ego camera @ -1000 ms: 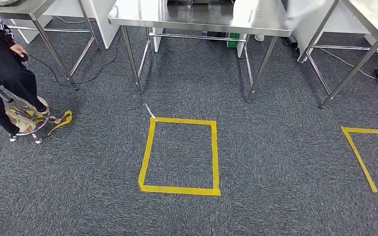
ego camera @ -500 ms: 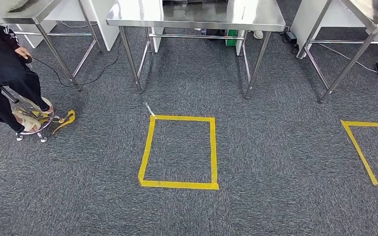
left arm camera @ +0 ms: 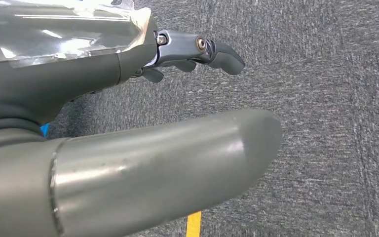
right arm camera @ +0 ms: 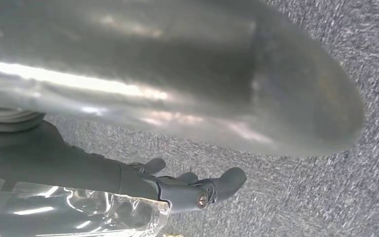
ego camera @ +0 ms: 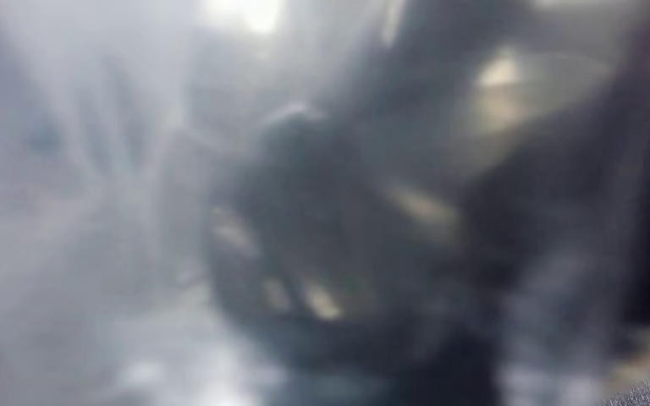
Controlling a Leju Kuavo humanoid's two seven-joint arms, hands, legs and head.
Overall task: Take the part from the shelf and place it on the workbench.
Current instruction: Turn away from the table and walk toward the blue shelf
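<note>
The head view is a heavy blur of grey and dark shapes, and only a bit of carpet in the bottom right corner can be made out. In the left wrist view my left hand (left arm camera: 128, 123) hangs over grey carpet, its thick thumb (left arm camera: 177, 163) stretched out, its darker fingers (left arm camera: 202, 49) apart from the thumb, nothing between them. In the right wrist view my right hand (right arm camera: 168, 123) hangs the same way over carpet, thumb (right arm camera: 202, 84) out, fingers (right arm camera: 197, 190) lightly bent and holding nothing.
Grey carpet (left arm camera: 325, 123) lies under both hands. A short strip of yellow floor tape (left arm camera: 193, 224) runs on the carpet below the left thumb. Clear plastic film covers the back of each hand (left arm camera: 64, 29) (right arm camera: 79, 212).
The head view showed a sharp floor with a yellow tape square, steel tables and a person at the left; now it is blurred nearly all over. Something close blocks the camera.
</note>
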